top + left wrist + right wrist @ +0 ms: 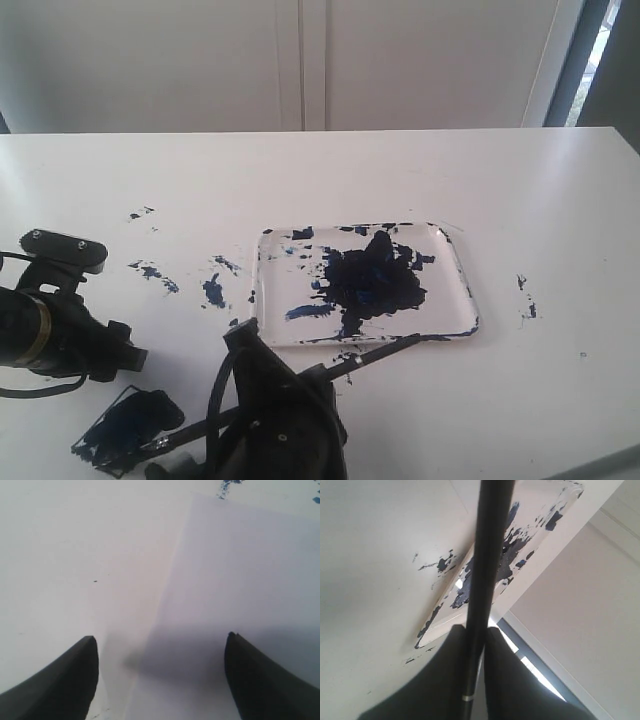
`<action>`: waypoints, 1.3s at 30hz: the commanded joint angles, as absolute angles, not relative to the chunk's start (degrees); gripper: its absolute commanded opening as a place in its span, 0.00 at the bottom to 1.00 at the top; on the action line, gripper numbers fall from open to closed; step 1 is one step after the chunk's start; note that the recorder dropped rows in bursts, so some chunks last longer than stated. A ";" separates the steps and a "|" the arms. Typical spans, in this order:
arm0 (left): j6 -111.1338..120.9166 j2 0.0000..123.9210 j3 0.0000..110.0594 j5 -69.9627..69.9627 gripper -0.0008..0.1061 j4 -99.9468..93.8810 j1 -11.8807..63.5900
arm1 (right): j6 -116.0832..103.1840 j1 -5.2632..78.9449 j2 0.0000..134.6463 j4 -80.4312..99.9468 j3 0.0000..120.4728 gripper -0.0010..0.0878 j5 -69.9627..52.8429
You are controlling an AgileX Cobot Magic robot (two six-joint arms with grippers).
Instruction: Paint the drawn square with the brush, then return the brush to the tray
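Observation:
The white tray [455, 290] sits mid-table with a big dark blue-black blob in it. My right gripper [328, 374] is just in front of the tray's near rim, shut on the brush [385, 351]. The black handle runs back over that rim, and the banded end slants down-left towards the drawn square [125, 428], which is smeared dark. In the right wrist view the brush [487, 555] runs out between the closed fingers [445, 670], with the tray [432, 622] beyond. My left gripper [160, 640] hangs open over white paper [240, 580], holding nothing.
Blue paint specks dot the table left of the tray [213, 290], farther left [150, 270] and to the tray's right [525, 298]. The left arm [60, 325] rests at the left edge, just above the square. A wall and a window frame stand behind the table.

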State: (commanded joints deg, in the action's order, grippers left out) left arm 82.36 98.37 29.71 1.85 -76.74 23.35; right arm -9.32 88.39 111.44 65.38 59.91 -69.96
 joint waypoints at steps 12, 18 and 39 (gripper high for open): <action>82.69 98.37 29.71 1.85 0.71 -74.84 23.35 | -12.24 85.78 111.44 69.94 59.91 0.01 -69.96; 82.69 98.37 29.71 3.93 0.71 -74.58 23.35 | -12.57 82.79 111.44 70.65 59.91 0.01 -69.96; 82.59 98.37 29.71 4.75 0.71 -74.58 23.35 | -13.91 81.65 111.55 71.08 60.02 0.01 -65.19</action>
